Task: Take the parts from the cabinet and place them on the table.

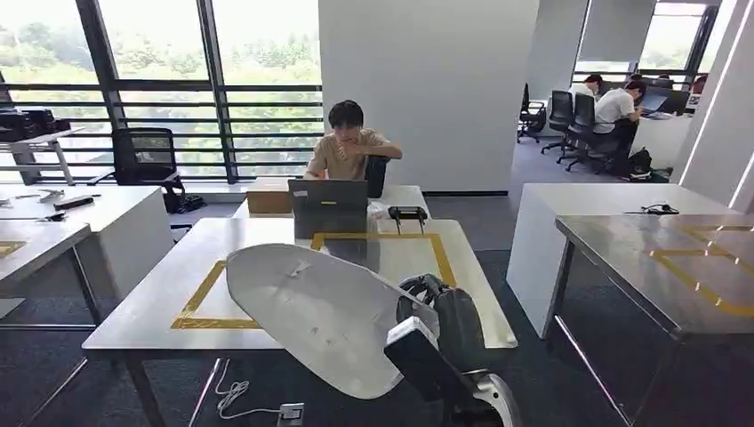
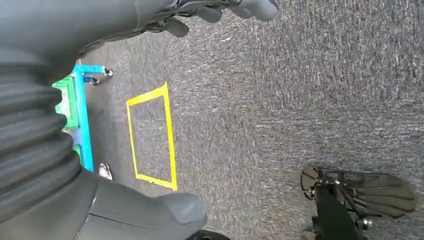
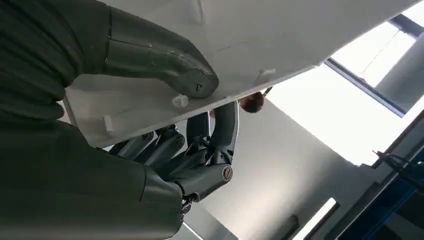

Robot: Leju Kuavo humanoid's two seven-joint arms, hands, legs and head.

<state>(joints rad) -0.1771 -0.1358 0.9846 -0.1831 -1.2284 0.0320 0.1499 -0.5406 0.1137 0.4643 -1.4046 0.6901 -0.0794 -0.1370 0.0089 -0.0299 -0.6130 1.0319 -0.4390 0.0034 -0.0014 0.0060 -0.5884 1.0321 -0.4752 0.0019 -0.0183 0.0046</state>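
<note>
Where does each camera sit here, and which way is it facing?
Head view: high on the body, looking down at the table; right hand holds a white panel.
Left wrist view: on the hanging arm, facing carpet and a yellow tape square; left hand shows.
Right wrist view: behind the right hand, looking up.
Head and right wrist views share the panel.

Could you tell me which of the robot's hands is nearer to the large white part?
Right. The right hand grips the white part at its edge, above the table. The left hand hangs apart from it, over the carpet floor.
</note>
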